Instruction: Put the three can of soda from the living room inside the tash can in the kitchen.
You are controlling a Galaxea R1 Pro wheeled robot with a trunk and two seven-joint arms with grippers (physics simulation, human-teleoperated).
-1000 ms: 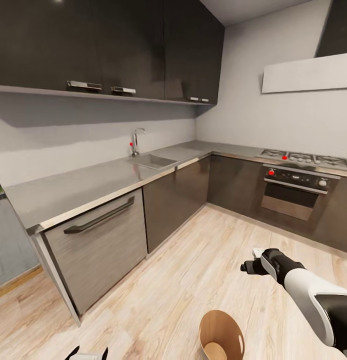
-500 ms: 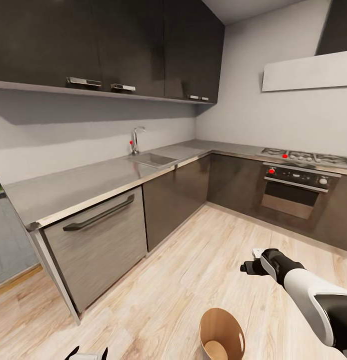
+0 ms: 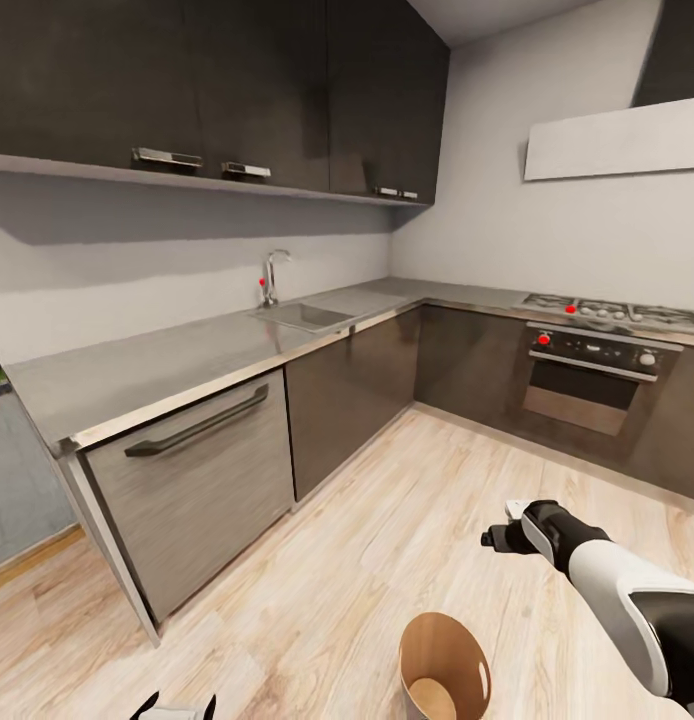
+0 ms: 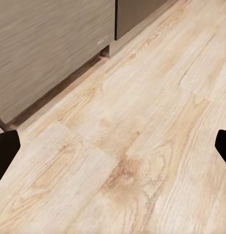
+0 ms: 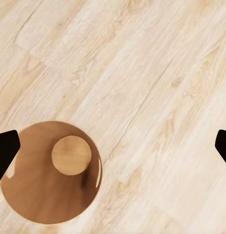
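In the kitchen, the view has tilted slightly; the right tool (image 3: 499, 536), wide open and empty, hovers beyond the empty trash can (image 3: 445, 668).

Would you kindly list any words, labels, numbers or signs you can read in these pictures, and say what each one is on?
None can be read.
The oven control panel has red and white knobs, with markings too small and blurred to read.
The tash can, the cabinets and the floor carry no visible text.

Tash can (image 3: 444, 668) on floor (image 3: 367, 580), before the oven (image 3: 592, 385)
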